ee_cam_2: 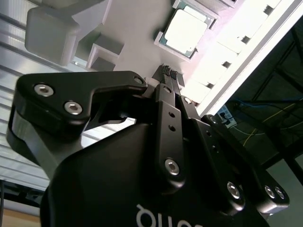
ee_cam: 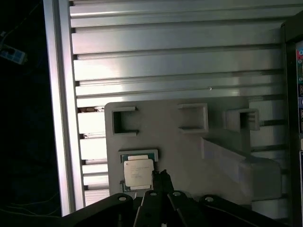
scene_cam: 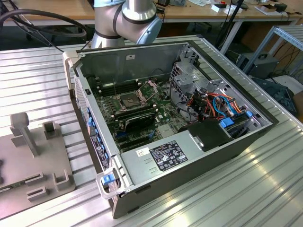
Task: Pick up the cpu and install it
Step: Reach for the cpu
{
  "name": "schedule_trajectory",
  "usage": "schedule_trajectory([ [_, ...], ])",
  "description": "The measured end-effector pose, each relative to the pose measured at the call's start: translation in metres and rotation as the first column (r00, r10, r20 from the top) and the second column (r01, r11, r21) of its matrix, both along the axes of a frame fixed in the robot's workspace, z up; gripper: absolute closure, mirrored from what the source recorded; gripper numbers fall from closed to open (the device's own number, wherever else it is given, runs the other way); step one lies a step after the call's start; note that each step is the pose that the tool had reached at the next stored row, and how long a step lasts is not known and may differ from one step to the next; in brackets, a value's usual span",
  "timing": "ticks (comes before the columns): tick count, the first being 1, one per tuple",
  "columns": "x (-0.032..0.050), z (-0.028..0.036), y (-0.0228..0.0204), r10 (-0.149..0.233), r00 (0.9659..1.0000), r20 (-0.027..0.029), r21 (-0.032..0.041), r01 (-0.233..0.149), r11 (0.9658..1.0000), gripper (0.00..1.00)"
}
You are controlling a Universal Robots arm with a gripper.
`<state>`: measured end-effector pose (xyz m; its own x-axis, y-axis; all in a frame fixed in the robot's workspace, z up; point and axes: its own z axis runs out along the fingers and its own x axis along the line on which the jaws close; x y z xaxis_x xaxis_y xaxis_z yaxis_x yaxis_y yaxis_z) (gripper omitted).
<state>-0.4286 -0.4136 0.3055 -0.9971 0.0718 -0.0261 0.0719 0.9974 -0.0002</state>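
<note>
The cpu, a small square chip with a pale metal top, lies flat in a framed pocket of a grey holder plate; it also shows in the second wrist view. My gripper hovers above the plate right beside the chip, off its edge and not touching it. Its two black fingertips are pressed together, shut, with nothing between them. In the exterior view the open computer case holds the motherboard, and the square socket stands with its frame raised.
The holder plate carries several raised grey brackets and an upright block. It rests on a ribbed aluminium table, whose edge runs close to the chip. The arm's base stands behind the case. Drive cage and cables fill one side of the case.
</note>
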Motion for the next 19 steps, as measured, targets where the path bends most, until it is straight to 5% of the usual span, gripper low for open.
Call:
schedule_trajectory([
  [6, -0.0015, -0.0026, -0.0078, 0.000, 1.0000, -0.0001, -0.0001, 0.000, 1.0000, 0.89],
  [11, -0.0034, -0.0116, -0.0145, 0.000, 1.0000, 0.0001, 0.0000, 0.000, 1.0000, 0.89],
  [19, -0.0110, -0.0249, -0.0179, 0.000, 1.0000, 0.0000, 0.0004, 0.000, 1.0000, 0.89],
])
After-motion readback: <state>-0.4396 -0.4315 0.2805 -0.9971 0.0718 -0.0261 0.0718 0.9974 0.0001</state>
